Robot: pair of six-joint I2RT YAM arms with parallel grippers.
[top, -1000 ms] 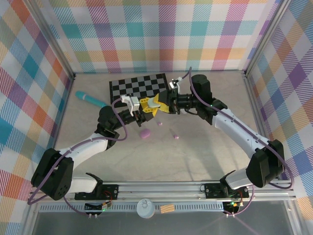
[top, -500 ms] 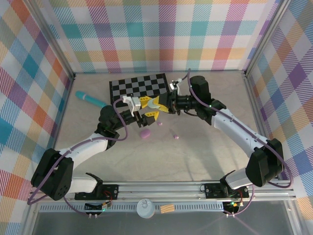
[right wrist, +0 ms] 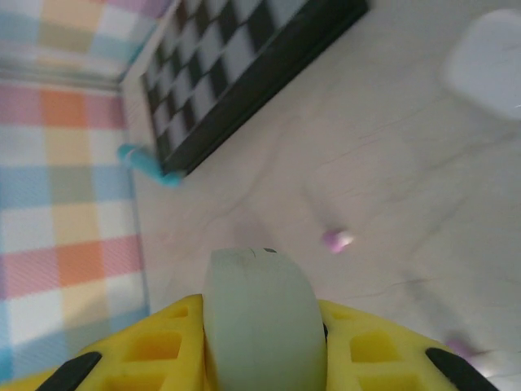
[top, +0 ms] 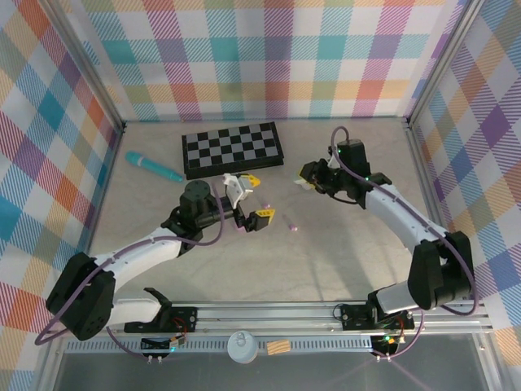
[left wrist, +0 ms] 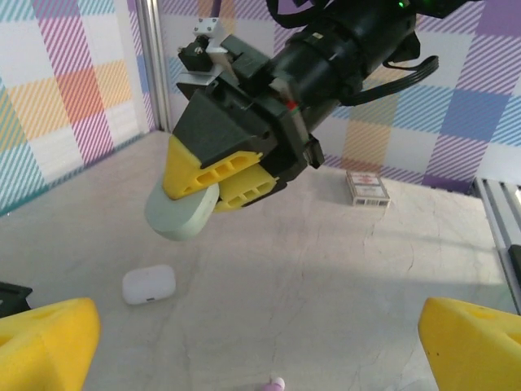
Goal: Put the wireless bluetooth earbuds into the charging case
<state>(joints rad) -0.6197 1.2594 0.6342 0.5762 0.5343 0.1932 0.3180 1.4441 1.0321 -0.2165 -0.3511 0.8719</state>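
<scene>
**Inspector:** Left fingers (left wrist: 46, 340)?

**Recorder:** Spread wide over the table (left wrist: 342, 277). Matte yellow blocks, cut off at the lower corners of the left wrist view.

**Inspector:** Right fingers (left wrist: 236, 175)?

**Recorder:** Pinching the pale green case (left wrist: 181, 213), held clear of the table. Smooth, rounded, pebble-shaped. Yellow fingers with open lattice cut-outs, black housing behind.

**Inspector:** Earbuds?

**Recorder:** Pink earbud (top: 293, 229) lying loose on the pale, faintly veined table, between the two arms. Tiny; stem too small to resolve. Pink speck (top: 269, 204) near the left fingers, too small to identify. Pink shape (top: 239, 230) half hidden under the left arm's wrist; cannot tell case from bud.

**Inspector:** Remainder?

**Recorder:** White case (left wrist: 149, 285), rounded oblong, flat on the table beneath the held one; a mere smear in the blurred right wrist view. Checkerboard (top: 232, 147), rigid, dark and grey squares, at the far side. Teal stick (top: 153, 166) to its left. Small card box (left wrist: 366, 186) by the wall.
</scene>
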